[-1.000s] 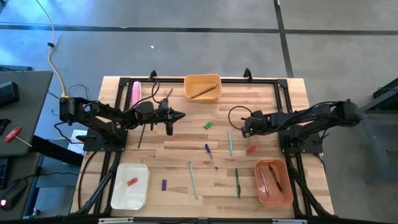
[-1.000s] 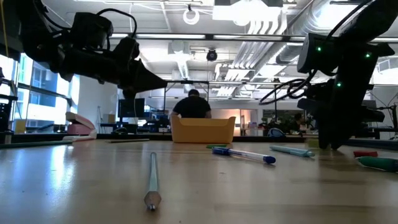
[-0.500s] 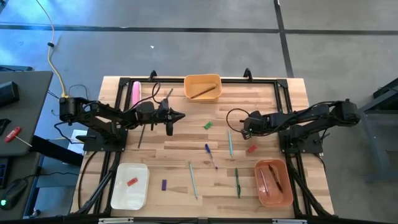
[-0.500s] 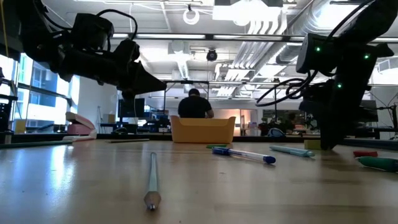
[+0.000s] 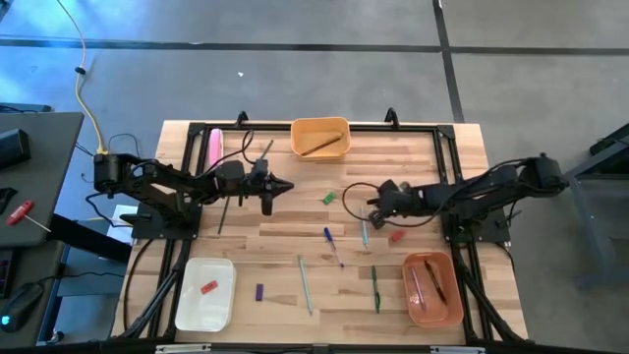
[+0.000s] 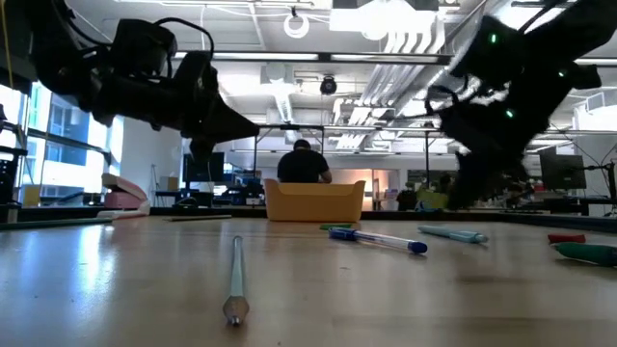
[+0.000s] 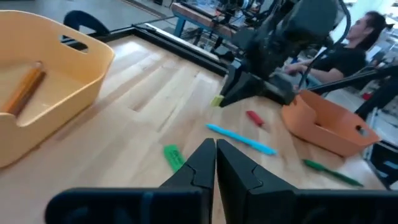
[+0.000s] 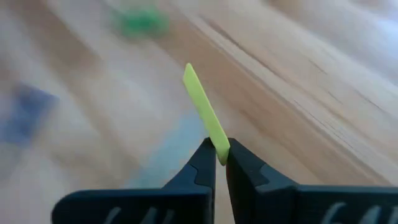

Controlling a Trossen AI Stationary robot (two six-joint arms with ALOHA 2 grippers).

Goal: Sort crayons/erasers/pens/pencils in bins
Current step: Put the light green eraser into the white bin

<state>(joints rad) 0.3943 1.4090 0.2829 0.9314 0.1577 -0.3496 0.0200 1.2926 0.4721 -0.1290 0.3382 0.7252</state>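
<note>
My right gripper (image 5: 371, 204) hangs over the table's middle right, shut on a short yellow-green crayon or eraser (image 8: 202, 106), also seen under its tip in the left wrist view (image 7: 216, 101). My left gripper (image 5: 287, 184) waits shut and empty at the middle left. A green stub (image 5: 328, 198), a red stub (image 5: 397, 236) and a purple stub (image 5: 259, 292) lie flat on the table, as do a teal pen (image 5: 364, 228), a blue pen (image 5: 333, 244) and a green pen (image 5: 374, 288). The yellow-orange bin (image 5: 320, 126) holds a pencil. My right gripper pinches the yellow-green piece by one end (image 8: 219, 142) between its two fingertips. The fingers slant down from the table's right side. The rest of the piece sticks out past the fingertips, clear of the table.
A white bin (image 5: 187, 300) at the near left holds a red stub. A salmon bin (image 5: 447, 313) at the near right holds pencils. A pink bar (image 5: 214, 147) and a dark pencil (image 5: 224, 211) lie by the left arm. A pale teal pen (image 5: 305, 283) lies near the front.
My right gripper has shut on the yellow-green piece, rolled its wrist and tipped, and gone toward the table's left, taking the piece up off the wood. My left gripper has kept its place.
</note>
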